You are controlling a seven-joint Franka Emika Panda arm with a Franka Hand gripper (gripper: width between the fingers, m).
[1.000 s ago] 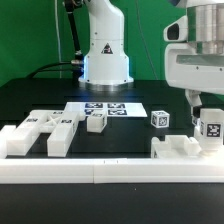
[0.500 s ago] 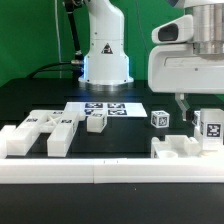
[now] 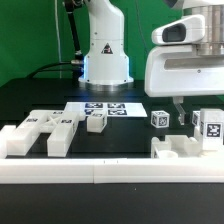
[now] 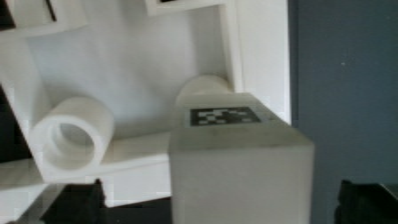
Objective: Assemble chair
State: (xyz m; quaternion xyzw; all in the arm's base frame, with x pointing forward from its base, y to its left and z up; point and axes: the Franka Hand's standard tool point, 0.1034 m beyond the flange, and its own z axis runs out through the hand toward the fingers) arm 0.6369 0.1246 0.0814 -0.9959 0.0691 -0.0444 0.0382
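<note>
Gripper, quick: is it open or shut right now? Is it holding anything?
Gripper: open, with its jaws wide apart and nothing held between them.

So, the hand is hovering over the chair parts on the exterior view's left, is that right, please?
Not quite: the hand hovers over the chair parts on the exterior view's right, not its left, as the exterior view shows.

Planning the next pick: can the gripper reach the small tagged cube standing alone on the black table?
Likely yes. The gripper hangs open just to the exterior view's right of the small cube, which stands apart from the other pieces with nothing over it.
</note>
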